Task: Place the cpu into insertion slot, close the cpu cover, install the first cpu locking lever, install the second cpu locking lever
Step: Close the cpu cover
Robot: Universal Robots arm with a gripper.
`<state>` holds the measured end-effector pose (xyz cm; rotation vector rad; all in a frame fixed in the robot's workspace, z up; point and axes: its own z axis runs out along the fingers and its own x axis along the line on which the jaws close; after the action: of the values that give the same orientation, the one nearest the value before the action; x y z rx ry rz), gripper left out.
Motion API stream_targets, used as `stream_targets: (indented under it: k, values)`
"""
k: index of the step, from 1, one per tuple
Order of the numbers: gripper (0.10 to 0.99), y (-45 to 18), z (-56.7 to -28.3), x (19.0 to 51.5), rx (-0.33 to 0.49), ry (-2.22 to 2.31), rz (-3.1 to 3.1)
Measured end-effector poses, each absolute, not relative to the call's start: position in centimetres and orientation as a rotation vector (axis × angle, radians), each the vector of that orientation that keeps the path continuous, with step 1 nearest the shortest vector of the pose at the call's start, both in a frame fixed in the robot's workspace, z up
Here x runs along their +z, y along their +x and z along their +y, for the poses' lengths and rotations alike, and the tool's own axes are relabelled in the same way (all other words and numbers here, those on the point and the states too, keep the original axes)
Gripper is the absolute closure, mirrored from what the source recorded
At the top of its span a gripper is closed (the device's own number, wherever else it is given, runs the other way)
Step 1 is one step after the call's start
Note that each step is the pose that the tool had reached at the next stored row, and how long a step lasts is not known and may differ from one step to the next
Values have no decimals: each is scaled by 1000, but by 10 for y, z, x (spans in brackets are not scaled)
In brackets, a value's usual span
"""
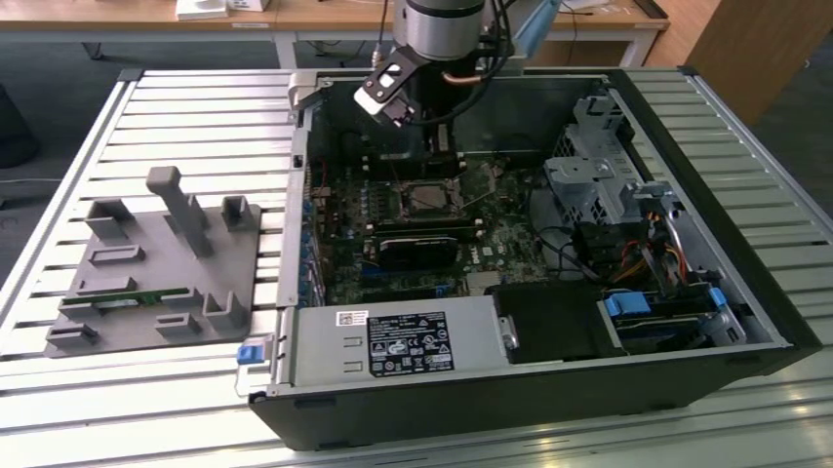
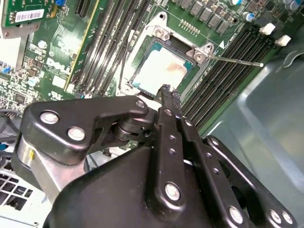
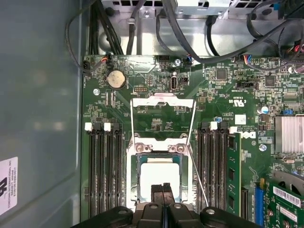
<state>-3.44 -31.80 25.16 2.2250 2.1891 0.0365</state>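
"While that black metal claw (image 3: 163,191) hangs pressed together, gripping nothing, where's the silvery-beige square cpu (image 3: 159,178)?"

"Seated in the black-rimmed insertion slot (image 3: 138,178), mid green circuit board (image 3: 209,90). The silvery metal-frame cpu cover (image 3: 161,116) is flipped open, and long black memory slots (image 3: 102,175) flank both sides."

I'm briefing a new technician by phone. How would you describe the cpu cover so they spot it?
On the green motherboard, look between the two banks of long black memory slots. Next to the seated cpu, the cpu cover is swung open: a silvery square frame, alone in having a cut-out middle with the board showing through.
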Motion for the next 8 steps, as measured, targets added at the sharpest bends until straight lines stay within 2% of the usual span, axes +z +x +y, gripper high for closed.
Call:
stream_targets:
  k: [8]
  values:
    - [969, -33, -324, 252, 37, 2225, 2189]
